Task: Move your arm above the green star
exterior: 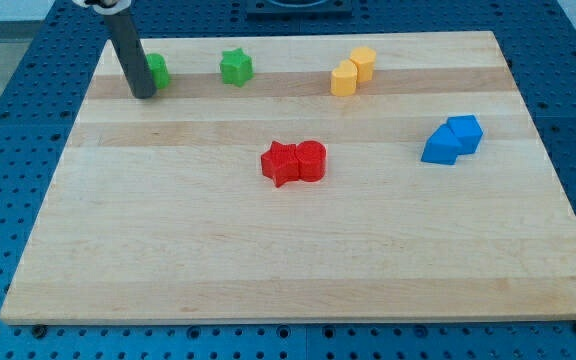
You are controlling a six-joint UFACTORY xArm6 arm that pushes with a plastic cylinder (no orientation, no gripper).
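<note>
The green star [236, 67] lies near the top edge of the wooden board [298, 250], left of centre. My tip [143, 95] rests on the board at the top left, well to the left of the star. It stands just in front of a second green block [156, 70], whose shape is partly hidden by the rod.
Two yellow blocks [353, 70] touch each other at the top, right of centre. A red star [280, 163] and a red cylinder [311, 160] sit together in the middle. Two blue blocks [452, 139] sit together at the right.
</note>
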